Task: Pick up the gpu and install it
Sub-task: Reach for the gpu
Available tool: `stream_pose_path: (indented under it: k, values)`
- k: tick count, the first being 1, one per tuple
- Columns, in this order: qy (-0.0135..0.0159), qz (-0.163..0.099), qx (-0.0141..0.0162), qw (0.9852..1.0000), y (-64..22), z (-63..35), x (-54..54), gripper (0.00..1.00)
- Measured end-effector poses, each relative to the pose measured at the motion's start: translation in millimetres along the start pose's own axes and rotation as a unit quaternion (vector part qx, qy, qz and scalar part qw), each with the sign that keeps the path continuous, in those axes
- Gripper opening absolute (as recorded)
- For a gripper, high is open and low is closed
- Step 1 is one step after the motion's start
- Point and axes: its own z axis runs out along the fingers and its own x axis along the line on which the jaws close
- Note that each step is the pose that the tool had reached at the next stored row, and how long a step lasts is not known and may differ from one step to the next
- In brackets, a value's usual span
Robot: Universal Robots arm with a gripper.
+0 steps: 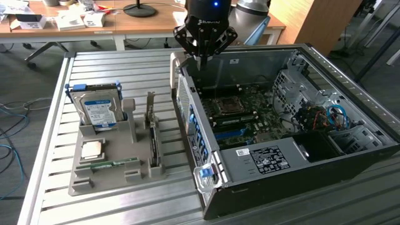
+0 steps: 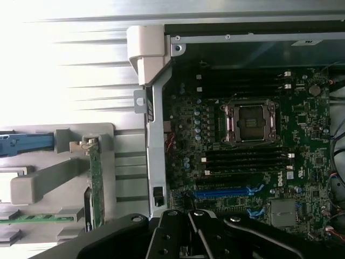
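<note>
One clenched, empty gripper (image 1: pixel 201 61) hovered above the computer case (image 1: pixel 262 192); the gpu (image 1: pixel 152 140) stood edgewise in its holder (image 1: pixel 103 176), graspable.

You can read two marks. White letters spelling Robotiq stand on the black housing (image 1: pixel 209 14) above the jaws, over the rim of the computer case (image 1: pixel 350 91). Inside the case, a small white Dell mark (image 2: pixel 289 175) sits on the motherboard (image 2: pixel 318 156). The black label (image 1: pixel 270 158) on the grey box inside the case carries white print too fine to read. So does the blue-and-white label (image 1: pixel 100 115) on the hard drive (image 1: pixel 84 101) beside the case.
</note>
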Motion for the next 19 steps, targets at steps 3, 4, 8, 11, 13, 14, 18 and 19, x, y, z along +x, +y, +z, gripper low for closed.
stream_pose_path:
  k: [3, 4, 8, 11, 13, 14, 18, 19]
  values:
    - [0.0000, 0.000, 0.0000, 1.0000, -0.3, 0.0, 4.3, 0.11]
    - [0.0000, 0.000, 0.0000, 1.0000, -0.4, 0.0, 5.6, 0.11]
    - [0.0000, 0.000, 0.0000, 1.0000, -0.8, 0.0, 10.1, 0.11]
    - [0.0000, 0.000, 0.0000, 1.0000, -1.0, 0.1, 13.4, 0.11]
    - [0.0000, 0.000, 0.0000, 1.0000, -1.2, 0.1, 15.6, 0.11]
    - [0.0000, 0.000, 0.0000, 1.0000, -1.3, 0.1, 16.7, 0.11]
    - [0.0000, 0.000, 0.0000, 1.0000, -1.5, 0.2, 20.5, 0.11]
    - [0.0000, 0.000, 0.0000, 1.0000, -1.6, 0.2, 21.5, 0.11]
